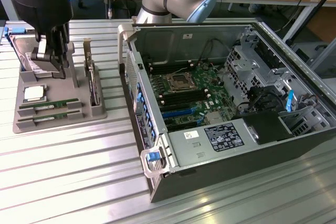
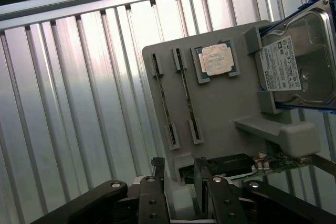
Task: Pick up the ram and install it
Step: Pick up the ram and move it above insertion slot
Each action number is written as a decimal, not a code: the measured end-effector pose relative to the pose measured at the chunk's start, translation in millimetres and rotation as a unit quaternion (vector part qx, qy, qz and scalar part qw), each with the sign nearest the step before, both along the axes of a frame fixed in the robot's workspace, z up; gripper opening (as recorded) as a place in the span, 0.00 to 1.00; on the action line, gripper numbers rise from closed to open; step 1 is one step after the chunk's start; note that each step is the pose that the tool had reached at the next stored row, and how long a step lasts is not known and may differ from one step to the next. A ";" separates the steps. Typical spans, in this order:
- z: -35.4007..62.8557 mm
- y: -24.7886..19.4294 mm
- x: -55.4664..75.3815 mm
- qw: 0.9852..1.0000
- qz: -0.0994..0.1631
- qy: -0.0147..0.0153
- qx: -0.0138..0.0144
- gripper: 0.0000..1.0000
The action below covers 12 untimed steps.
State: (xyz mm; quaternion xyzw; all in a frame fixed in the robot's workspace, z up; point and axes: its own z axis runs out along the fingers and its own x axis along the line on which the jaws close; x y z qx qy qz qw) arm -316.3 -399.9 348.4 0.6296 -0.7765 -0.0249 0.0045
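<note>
We're on the pick-up approach: our end effector (image 2: 178,195) hangs partly open and empty over the gray tray (image 2: 226,108). Just beyond, 2 ram sticks (image 2: 163,102) sit slotted beside the processor (image 2: 216,60). A grasp, we judge, calls for centring over 1 thin edge. The open computer case (image 1: 236,174) stands well apart.

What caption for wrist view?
Open end effector over grey tray holding two green ram sticks, silver processor, silver hard drive.
</note>
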 end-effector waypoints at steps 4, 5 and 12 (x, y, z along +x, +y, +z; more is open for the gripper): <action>-1.7 -0.1 0.0 1.000 0.002 0.000 0.000 0.36; -2.2 -0.2 0.0 1.000 0.002 0.000 0.000 0.36; -6.5 -0.3 0.0 1.000 0.007 0.000 0.000 0.36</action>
